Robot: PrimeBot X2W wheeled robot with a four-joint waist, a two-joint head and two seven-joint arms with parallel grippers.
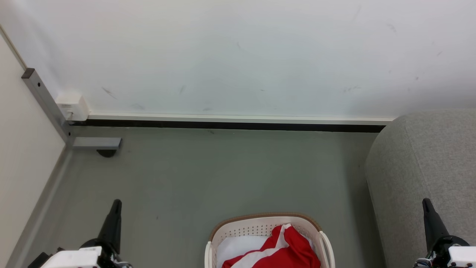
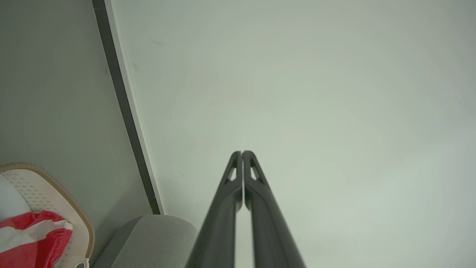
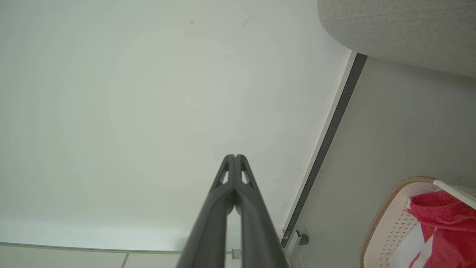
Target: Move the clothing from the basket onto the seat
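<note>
Head view | clothing point(image 1: 282, 249) in basket point(image 1: 260, 224), ungrasped | left gripper point(image 1: 116, 204), right gripper point(image 1: 427, 204) closed empty, flanking, likely pre-reach | seat point(image 1: 427, 156) rightward

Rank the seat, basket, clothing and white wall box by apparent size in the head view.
1. seat, cut by the right edge
2. basket, cut by the bottom edge
3. clothing, inside the basket
4. white wall box
</note>
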